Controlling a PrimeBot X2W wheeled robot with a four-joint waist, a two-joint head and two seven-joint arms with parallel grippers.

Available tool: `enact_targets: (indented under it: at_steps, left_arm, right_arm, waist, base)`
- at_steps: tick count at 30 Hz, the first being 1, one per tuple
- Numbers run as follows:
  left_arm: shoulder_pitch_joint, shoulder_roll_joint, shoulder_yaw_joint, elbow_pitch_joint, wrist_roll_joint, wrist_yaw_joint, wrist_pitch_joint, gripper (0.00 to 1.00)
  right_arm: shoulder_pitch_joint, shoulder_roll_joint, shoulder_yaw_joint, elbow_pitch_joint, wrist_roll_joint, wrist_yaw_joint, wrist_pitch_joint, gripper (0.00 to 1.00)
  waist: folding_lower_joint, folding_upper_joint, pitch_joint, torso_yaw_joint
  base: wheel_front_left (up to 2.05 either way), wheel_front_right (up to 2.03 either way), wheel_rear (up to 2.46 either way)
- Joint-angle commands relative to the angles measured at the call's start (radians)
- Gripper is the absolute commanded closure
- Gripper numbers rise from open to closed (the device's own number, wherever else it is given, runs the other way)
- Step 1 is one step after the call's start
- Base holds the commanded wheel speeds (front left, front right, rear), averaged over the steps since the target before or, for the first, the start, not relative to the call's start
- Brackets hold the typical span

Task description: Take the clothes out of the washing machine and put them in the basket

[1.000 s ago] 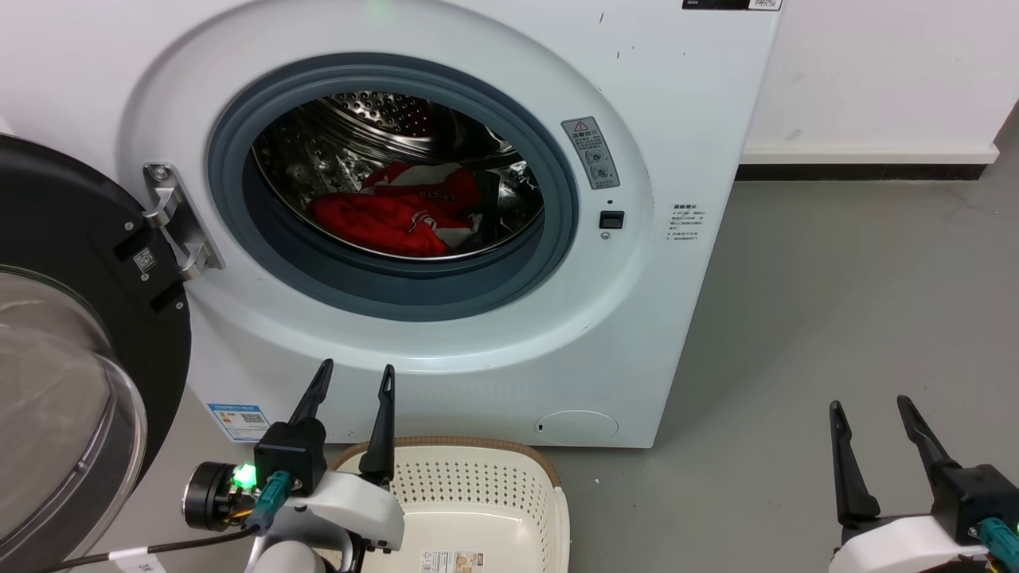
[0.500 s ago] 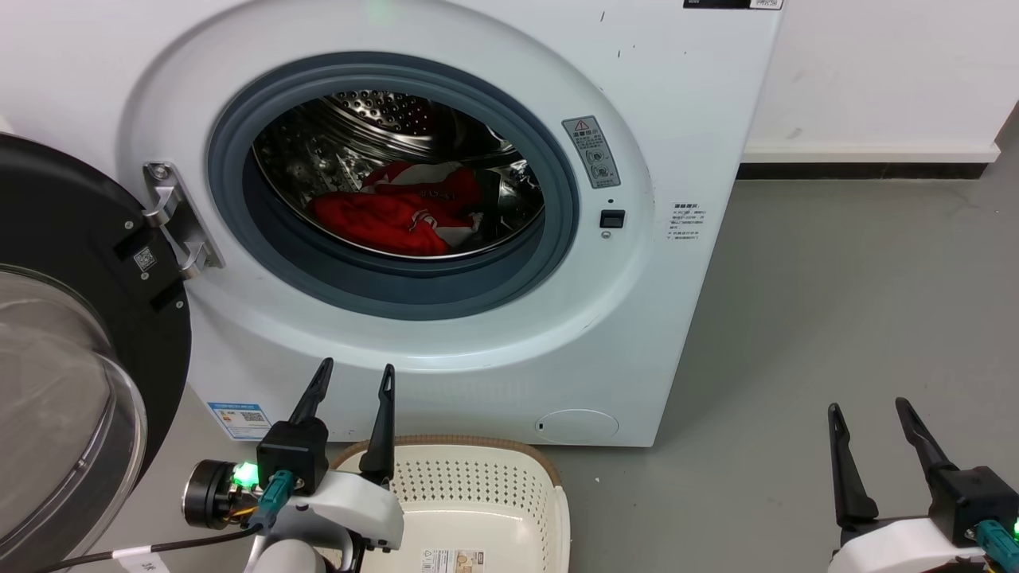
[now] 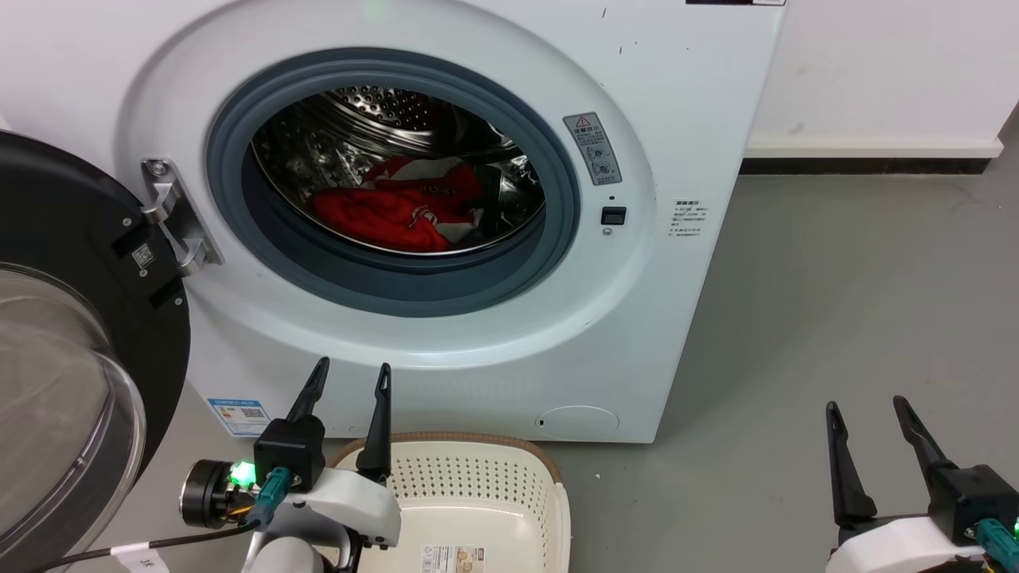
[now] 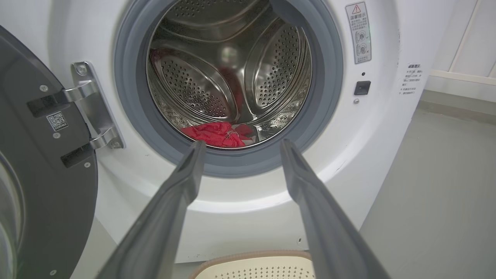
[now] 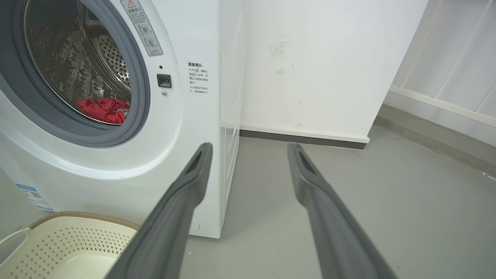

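While the clothes (image 3: 390, 215) lie low inside the washer (image 3: 677, 119), the reach is the step in hand. Below its porthole the left gripper (image 3: 352, 366) hangs wide and empty above the basket (image 3: 478, 477); the right gripper (image 3: 866, 404), equally wide, waits off the washer's right. Next, I judge, the left must enter the porthole. One garment, one basket, two grippers.

Head view: we look forward and down on washing machine (image 3: 677, 95) front, mid-range. Left wrist view: we face porthole (image 4: 228, 164) squarely, nearer. Right wrist view: we face right corner, wall (image 5: 310, 58). All three share porthole, basket (image 3: 478, 477).
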Motion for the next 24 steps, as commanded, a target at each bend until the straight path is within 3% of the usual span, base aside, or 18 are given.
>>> enact_targets:
  at_steps: [1,15,24]
  left_arm:
    - [-0.010,0.002,0.004,0.003,-0.001,0.008,-0.003,0.00]
    - [-0.213,0.020,0.052,0.088,-0.019,0.020,-0.003,0.00]
    - [-0.439,0.077,0.079,0.203,-0.014,0.022,-0.003,0.00]
  right_arm:
    - [0.004,0.001,0.004,-0.004,0.006,-0.001,0.004,0.00]
    - [-0.091,0.001,0.049,-0.076,0.001,-0.001,0.021,0.00]
    - [-0.176,0.001,0.100,-0.115,0.007,-0.001,0.025,0.00]
  waist:
    - [0.0000,0.0000,0.003,-0.001]
    - [0.0000,0.0000,0.200,-0.044]
    - [0.0000,0.0000,0.380,-0.106]
  base:
    - [0.00,0.00,0.00]
    - [0.00,0.00,0.00]
    - [0.00,0.00,0.00]
